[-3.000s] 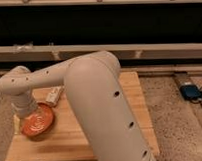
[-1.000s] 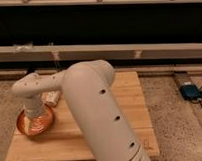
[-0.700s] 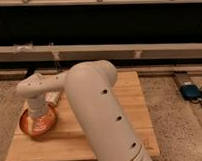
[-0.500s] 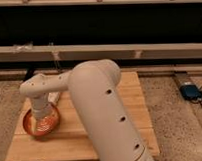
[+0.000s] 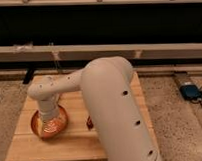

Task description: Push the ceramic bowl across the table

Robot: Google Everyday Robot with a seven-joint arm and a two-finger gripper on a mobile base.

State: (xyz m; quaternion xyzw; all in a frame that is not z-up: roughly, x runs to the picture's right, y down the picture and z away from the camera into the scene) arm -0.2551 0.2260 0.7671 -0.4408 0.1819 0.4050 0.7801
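Observation:
The orange-red ceramic bowl (image 5: 48,125) sits on the left part of the light wooden table (image 5: 62,147), a short way in from the left edge. My white arm reaches leftward across the table and bends down at the wrist. My gripper (image 5: 50,125) hangs down into the bowl, at or just above its inside. The arm's wrist hides the bowl's far rim.
A small dark red object (image 5: 89,122) lies on the table right of the bowl, partly hidden by my arm. A blue device (image 5: 190,92) lies on the speckled floor at the right. A dark wall with a long rail runs behind the table.
The bowl has slid a little to the right, away from the table's left edge. My gripper and wrist have moved right with it.

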